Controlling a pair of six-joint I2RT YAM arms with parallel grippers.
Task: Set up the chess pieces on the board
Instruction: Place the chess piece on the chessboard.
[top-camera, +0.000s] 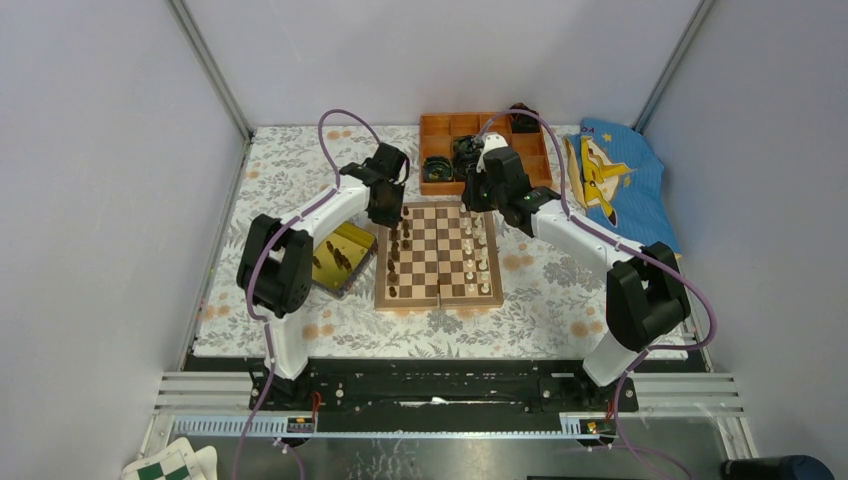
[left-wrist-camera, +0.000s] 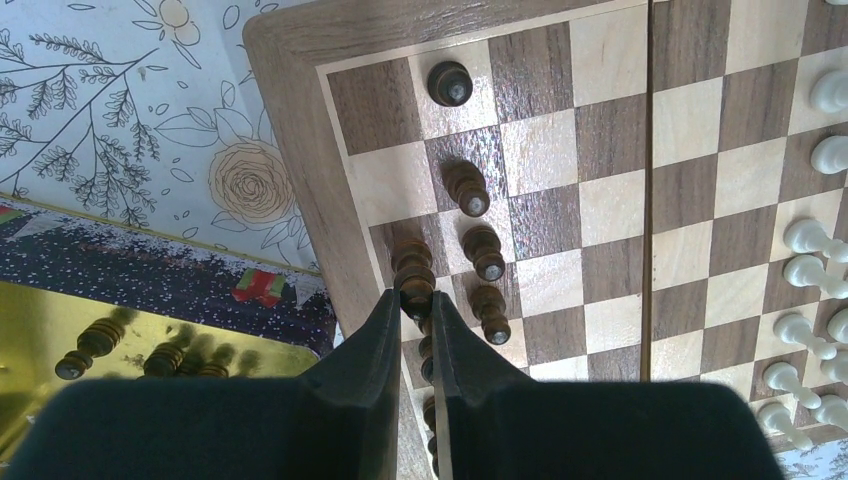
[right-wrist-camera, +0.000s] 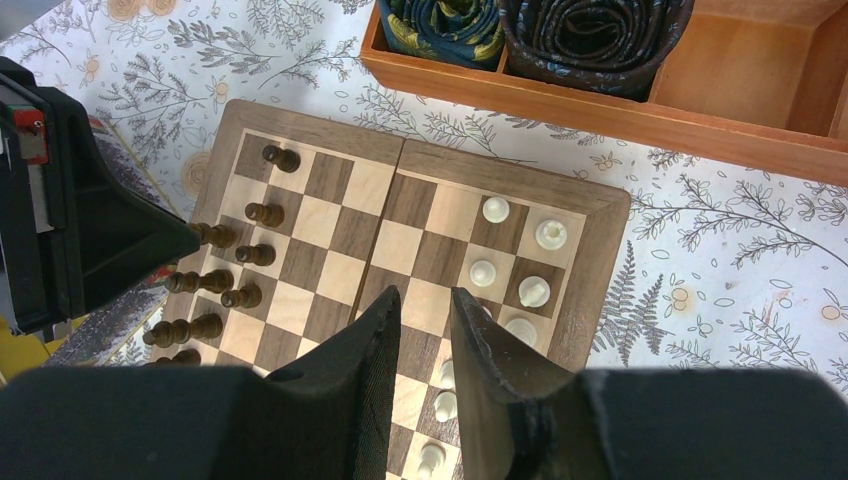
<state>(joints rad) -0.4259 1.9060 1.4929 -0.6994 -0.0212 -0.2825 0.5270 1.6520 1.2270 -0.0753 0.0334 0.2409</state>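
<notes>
Wooden and checked, the chessboard (top-camera: 420, 300) lies mid-surface (top-camera: 290, 170), with a gold tray (top-camera: 358, 238) just beside its left edge. The left end effector (left-wrist-camera: 416, 300) is clamped narrow on a dark chessman (left-wrist-camera: 413, 272) in the board's leftmost file, while the right end effector (right-wrist-camera: 424, 305) hangs over the board's far part, fingers slightly apart and empty. Other dark pieces (left-wrist-camera: 470, 190) stand along the left files, and cream pieces (right-wrist-camera: 534, 291) along the right.
</notes>
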